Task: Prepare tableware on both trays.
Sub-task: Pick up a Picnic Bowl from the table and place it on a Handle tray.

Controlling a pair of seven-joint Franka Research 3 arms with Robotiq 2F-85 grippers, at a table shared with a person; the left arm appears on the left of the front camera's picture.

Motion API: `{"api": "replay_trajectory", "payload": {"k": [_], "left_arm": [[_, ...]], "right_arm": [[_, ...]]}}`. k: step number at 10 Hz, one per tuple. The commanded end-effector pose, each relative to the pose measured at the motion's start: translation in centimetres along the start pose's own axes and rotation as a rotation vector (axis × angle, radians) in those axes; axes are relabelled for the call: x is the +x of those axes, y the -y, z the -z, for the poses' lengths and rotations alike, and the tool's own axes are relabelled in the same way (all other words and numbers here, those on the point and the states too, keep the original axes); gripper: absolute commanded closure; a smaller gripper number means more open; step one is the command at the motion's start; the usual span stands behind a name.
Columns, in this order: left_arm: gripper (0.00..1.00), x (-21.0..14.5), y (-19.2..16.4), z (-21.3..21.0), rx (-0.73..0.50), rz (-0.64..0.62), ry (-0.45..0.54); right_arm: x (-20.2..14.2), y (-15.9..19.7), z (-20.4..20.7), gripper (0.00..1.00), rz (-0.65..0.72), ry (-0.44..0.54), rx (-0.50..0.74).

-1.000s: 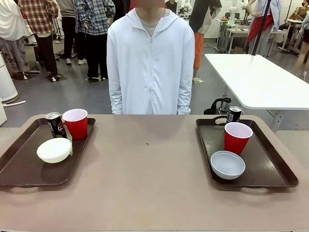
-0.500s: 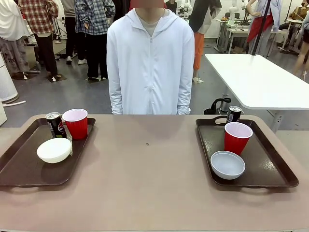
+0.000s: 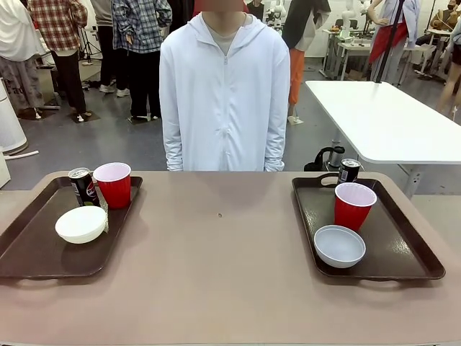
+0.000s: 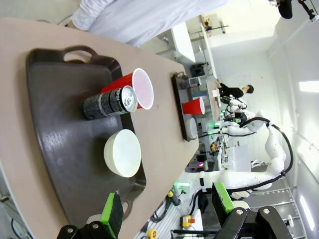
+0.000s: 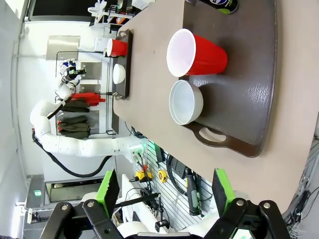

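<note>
Now, operator, start from the tan table (image 3: 223, 281): you have a person in a white zip jacket (image 3: 225, 94) standing at its far edge, arms down at the sides. Your left tray (image 3: 32, 252) lies at the table's left end, and the right tray (image 3: 403, 249) at its right end, well apart from each other with bare tabletop between them. On the left tray you see a white bowl (image 3: 81, 224) toward the near side, with a red cup (image 3: 113, 184) behind it and a dark can (image 3: 84, 187) upright just beside that cup on its left, so close they seem to touch. On the right tray a second white bowl (image 3: 339, 246) sits near the front rim, a second red cup (image 3: 354, 205) stands just behind it, and a second dark can (image 3: 348, 171) stands at the far rim by the handle. Your left gripper (image 4: 167, 211) hangs above the near end of the left tray, fingers spread wide with nothing between them, the bowl, can and cup all well ahead of it. Your right gripper (image 5: 164, 191) hovers off the near end of the right tray, likewise spread and empty, the bowl nearest to it and the cup beyond.
</note>
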State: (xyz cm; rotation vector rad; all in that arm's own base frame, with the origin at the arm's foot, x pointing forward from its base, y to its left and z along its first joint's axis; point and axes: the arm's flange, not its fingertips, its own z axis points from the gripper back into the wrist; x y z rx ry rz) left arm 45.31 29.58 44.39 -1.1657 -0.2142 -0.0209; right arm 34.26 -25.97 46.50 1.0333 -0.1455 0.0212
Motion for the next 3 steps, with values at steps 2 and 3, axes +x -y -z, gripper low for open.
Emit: {"api": "replay_trajectory", "payload": {"k": [2, 3], "left_arm": [[0.05, -0.17, 0.21, 0.03, 0.009, 0.000, 0.006], [0.05, -0.17, 0.21, 0.03, 0.009, 0.000, 0.006]], "right_arm": [[-0.06, -0.05, -0.05, 0.02, -0.009, 0.001, 0.009], [-0.06, -0.05, -0.05, 0.02, -0.009, 0.001, 0.009]]}}
